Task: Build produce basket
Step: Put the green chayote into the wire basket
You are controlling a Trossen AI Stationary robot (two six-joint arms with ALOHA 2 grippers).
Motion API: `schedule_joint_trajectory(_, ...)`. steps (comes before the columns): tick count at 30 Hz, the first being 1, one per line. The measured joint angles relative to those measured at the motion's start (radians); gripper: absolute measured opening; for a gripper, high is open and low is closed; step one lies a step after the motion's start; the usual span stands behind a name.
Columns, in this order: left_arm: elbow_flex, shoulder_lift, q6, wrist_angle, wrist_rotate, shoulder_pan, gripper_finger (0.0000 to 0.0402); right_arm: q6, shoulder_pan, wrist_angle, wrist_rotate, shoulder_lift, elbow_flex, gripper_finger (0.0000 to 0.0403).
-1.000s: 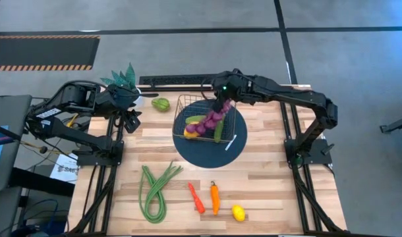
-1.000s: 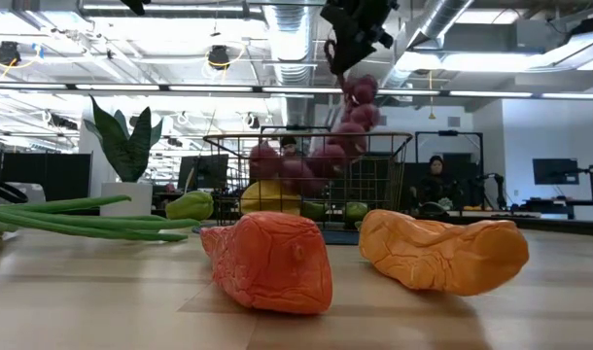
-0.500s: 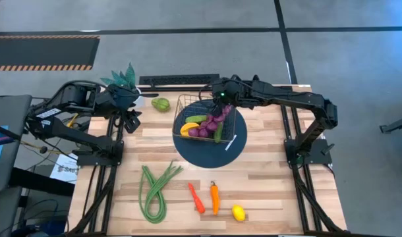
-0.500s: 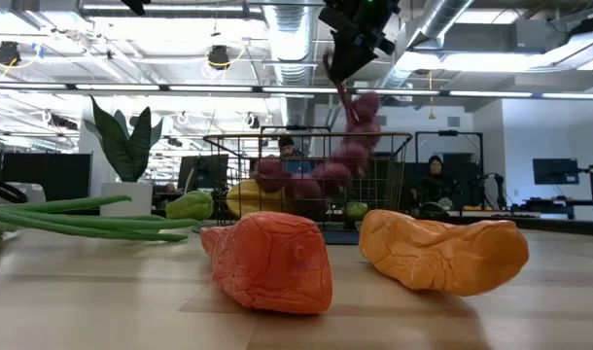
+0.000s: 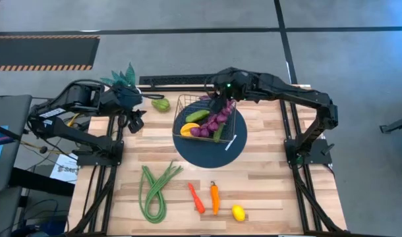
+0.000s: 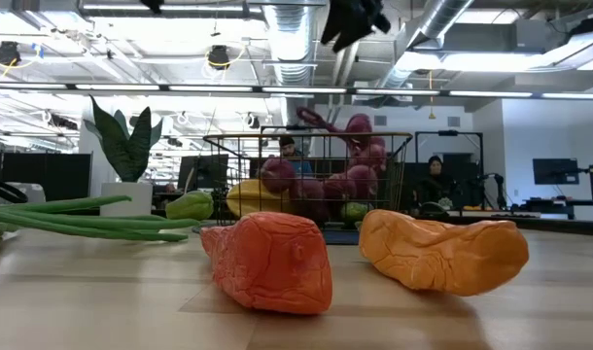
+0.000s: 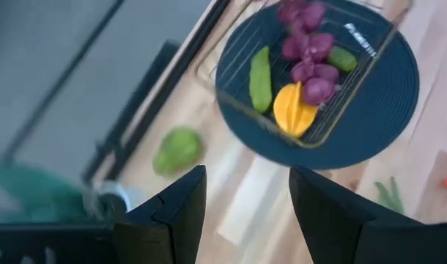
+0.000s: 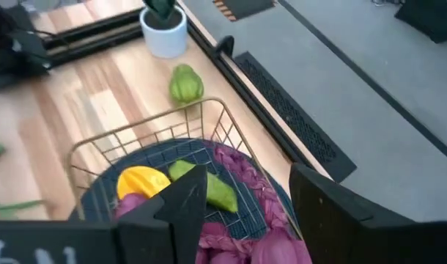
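Observation:
The wire basket point(image 5: 188, 105) stands on a dark blue round mat point(image 5: 207, 151). The purple grape string point(image 5: 214, 120) lies in it beside a green cucumber point(image 5: 196, 116) and a yellow-orange piece point(image 5: 187, 129). In the low view the grape string point(image 6: 353, 160) is heaped inside, with one end up at the rim. My right gripper point(image 5: 222, 100) hangs open above the basket's far right corner and touches nothing; its wrist view shows the grape string point(image 8: 247, 183) below the right gripper point(image 8: 245, 220). My left gripper point(image 5: 132, 120) waits open at the far left; the left gripper point(image 7: 245, 213) faces the basket point(image 7: 209, 81).
On the near half of the table lie long green beans point(image 5: 155, 189), a red pepper point(image 5: 196, 197), an orange pepper point(image 5: 215, 198) and a lemon point(image 5: 238, 212). A green fruit point(image 5: 160, 104) lies left of the basket. A spiky plant in a white pot point(image 5: 125, 84) stands at the far left corner.
My right gripper has let go of the grape string and risen. The string, which hung from the gripper with its lower end in the basket, has dropped and now lies heaped inside the basket.

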Motion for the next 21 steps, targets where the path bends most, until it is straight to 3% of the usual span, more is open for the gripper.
schedule_joint_trajectory(5, 0.0, 0.054, 0.264, 0.136, 0.009, 0.027, 0.0182, 0.031, 0.001, -0.241, -0.003, 0.0, 0.143, 0.0206)
schedule_joint_trajectory(9, 0.0, 0.104, 0.393, 0.106, 0.029, 0.138, 0.0182, 0.078, 0.005, -0.47, -0.004, 0.0, 0.263, 0.02)
schedule_joint_trajectory(13, 0.0, 0.141, 0.497, 0.134, 0.278, 0.318, 0.0178, 0.137, 0.022, -0.658, -0.011, 0.0, 0.365, 0.0195)
schedule_joint_trajectory(16, 0.0, 0.169, 0.574, 0.188, 0.487, 0.453, 0.0165, 0.152, 0.034, -0.652, -0.036, -0.029, 0.379, 0.0194)
schedule_joint_trajectory(18, 0.0, 0.198, 0.605, 0.219, 0.572, 0.53, 0.0153, 0.151, 0.034, -0.659, -0.048, -0.051, 0.381, 0.0193)
schedule_joint_trajectory(21, 0.0, 0.265, 0.629, 0.216, 0.607, 0.62, 0.0141, 0.178, 0.034, -0.66, -0.052, -0.095, 0.36, 0.0194)
